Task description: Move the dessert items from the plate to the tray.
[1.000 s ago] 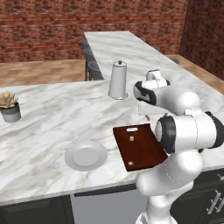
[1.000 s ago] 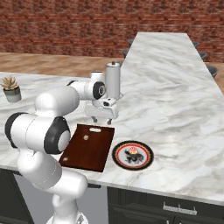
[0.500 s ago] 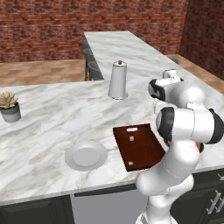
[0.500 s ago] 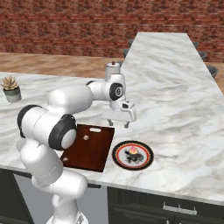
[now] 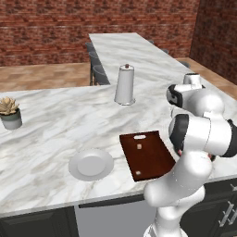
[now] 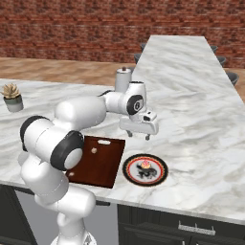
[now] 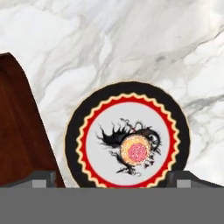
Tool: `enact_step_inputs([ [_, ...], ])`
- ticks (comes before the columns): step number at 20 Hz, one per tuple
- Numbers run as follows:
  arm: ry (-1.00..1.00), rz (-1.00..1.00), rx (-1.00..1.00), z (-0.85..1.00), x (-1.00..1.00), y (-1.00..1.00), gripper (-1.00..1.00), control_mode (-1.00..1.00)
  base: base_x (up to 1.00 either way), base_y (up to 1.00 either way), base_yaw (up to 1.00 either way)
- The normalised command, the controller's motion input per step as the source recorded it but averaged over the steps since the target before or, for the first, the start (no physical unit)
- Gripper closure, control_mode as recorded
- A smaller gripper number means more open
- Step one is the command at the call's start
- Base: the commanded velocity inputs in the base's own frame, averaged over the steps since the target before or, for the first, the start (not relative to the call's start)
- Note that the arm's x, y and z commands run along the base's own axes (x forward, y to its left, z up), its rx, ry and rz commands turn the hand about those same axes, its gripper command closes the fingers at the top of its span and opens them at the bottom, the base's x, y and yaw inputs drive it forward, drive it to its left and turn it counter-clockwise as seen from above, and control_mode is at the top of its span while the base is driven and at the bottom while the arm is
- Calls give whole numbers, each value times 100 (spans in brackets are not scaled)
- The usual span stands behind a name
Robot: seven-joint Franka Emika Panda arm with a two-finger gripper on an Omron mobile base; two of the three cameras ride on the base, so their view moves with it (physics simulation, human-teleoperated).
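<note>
Gripper (image 6: 139,136) spread wide, holding nothing, hovering above the decorated plate (image 6: 161,169). Cupcake (image 6: 145,166) upright near plate centre, pink frosting up, light orange wrapper below. Plate just right of the wooden tray (image 6: 103,167). Tiny tan morsel (image 6: 94,150) already on tray near its slot-handle end.

Cupcake likely very light, soft on top, easy to smear or topple. Best taken low across the wrapper, straight from above, gentle squeeze. Frosting to be avoided. Plate glaze probably slick, so possible sliding on contact.
</note>
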Motion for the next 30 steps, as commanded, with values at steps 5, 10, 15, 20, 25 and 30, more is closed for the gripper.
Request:
enact_step_inputs([
  [5, -2, -1, 0, -12, -10, -18, -100, -100, 0, 0, 0],
  [10, 0, -2, 0, -23, -3, -2, -100, -100, 0, 0, 0],
  [15, 0, 0, 0, -20, 0, -5, -100, -100, 0, 0, 0],
  [20, 0, -2, 0, -5, -22, -13, -100, -100, 0, 0, 0],
  [25, 0, -5, 1, -4, -40, -8, -100, -100, 0, 0, 0],
  [30, 0, -5, 1, -7, -38, 0, -100, -100, 0, 0, 0],
])
